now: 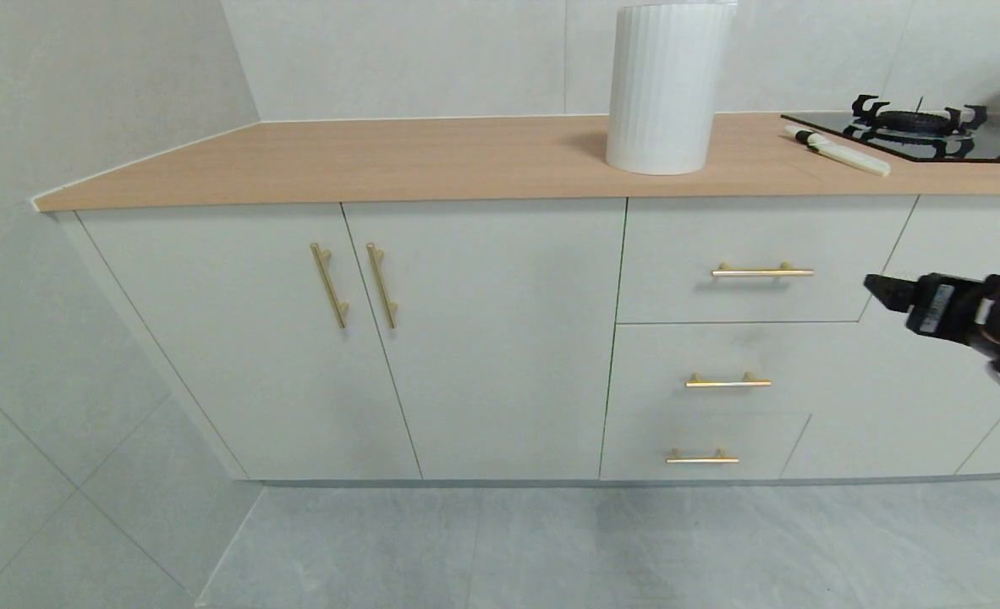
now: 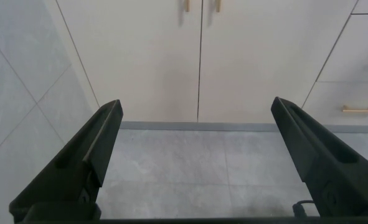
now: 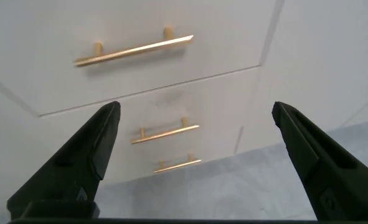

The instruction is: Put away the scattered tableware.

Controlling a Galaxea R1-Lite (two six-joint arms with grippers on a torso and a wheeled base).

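Right end effector (image 3: 194,112) has its fingers spread wide and empty. It is level with the top drawer (image 1: 678,245) at the right edge of the head frame, aimed leftward at that drawer's brass handle (image 1: 762,271) but well apart from it. I judge it is only passing there, though the horizontal bar suits a grip from the front. Left end effector (image 2: 196,102) is likewise spread and empty, well above the floor (image 2: 184,168) in front of the cupboard doors (image 2: 146,56), probably parked out of the other arm's way.

The task's thing, a slim white utensil (image 1: 838,152), lies flat on the wooden surface (image 1: 381,156) in the upper right of the head frame, just beside the front-left corner of the black hob (image 1: 906,144). Its long axis runs diagonally from upper left to lower right, with a dark-banded end toward upper left. Whether that end is handle or blade, I cannot tell. A ribbed white container (image 1: 665,85) stands upright to its left, near but apart.
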